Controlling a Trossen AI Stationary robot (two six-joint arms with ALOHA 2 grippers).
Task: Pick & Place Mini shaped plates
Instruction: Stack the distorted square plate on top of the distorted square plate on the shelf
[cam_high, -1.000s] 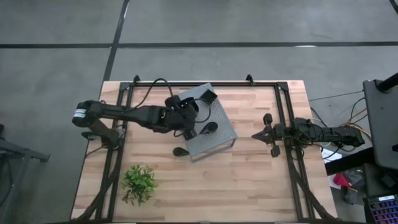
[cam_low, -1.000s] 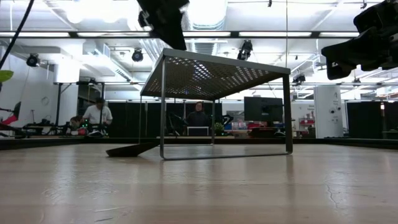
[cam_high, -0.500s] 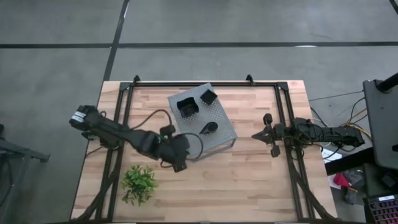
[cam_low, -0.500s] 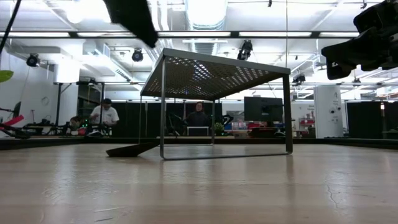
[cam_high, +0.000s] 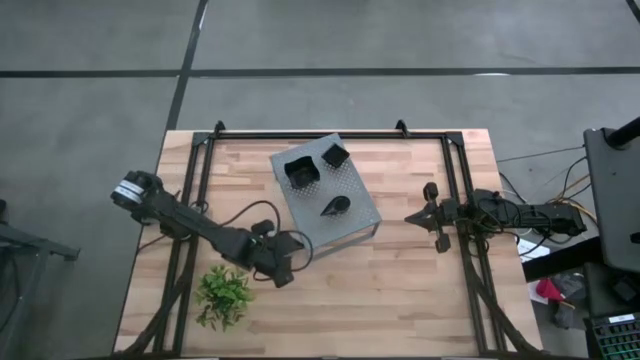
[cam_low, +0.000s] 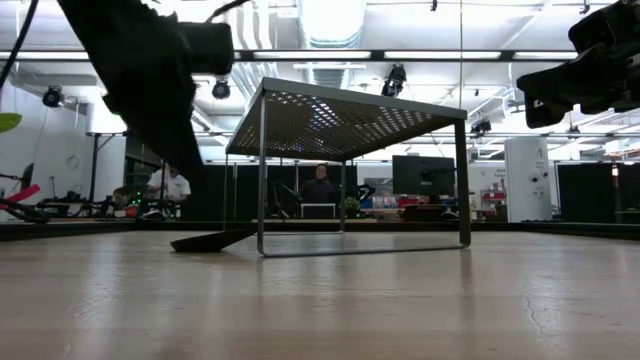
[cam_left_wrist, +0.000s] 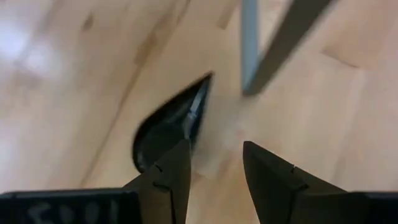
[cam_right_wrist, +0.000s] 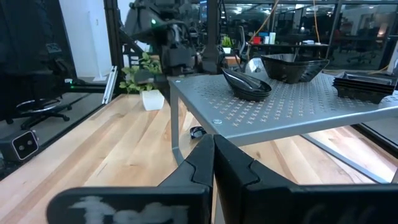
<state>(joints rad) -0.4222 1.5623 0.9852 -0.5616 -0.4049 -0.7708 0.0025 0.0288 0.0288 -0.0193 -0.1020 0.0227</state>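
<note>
My left gripper is open and hovers over the table by the near-left corner of the grey perforated shelf. In the left wrist view its fingers point down at a black leaf-shaped dish, which lies flat on the wood beside the shelf leg; the low view shows this dish below the arm. On the shelf top rest a square dish, a second square dish and a leaf dish. My right gripper waits shut at the table's right.
A green leafy plant in a white pot stands near the table's near-left corner, close to my left arm. The shelf stands on thin metal legs with open space beneath. Bare wood lies between the shelf and my right arm. People sit in the room beyond.
My left gripper has left the shelf top, where it stood by the square dish, and swung toward the table's near edge and left. It has come down beside the shelf's near-left corner, over the leaf dish on the wood. The square dish it covered now shows on the shelf.
</note>
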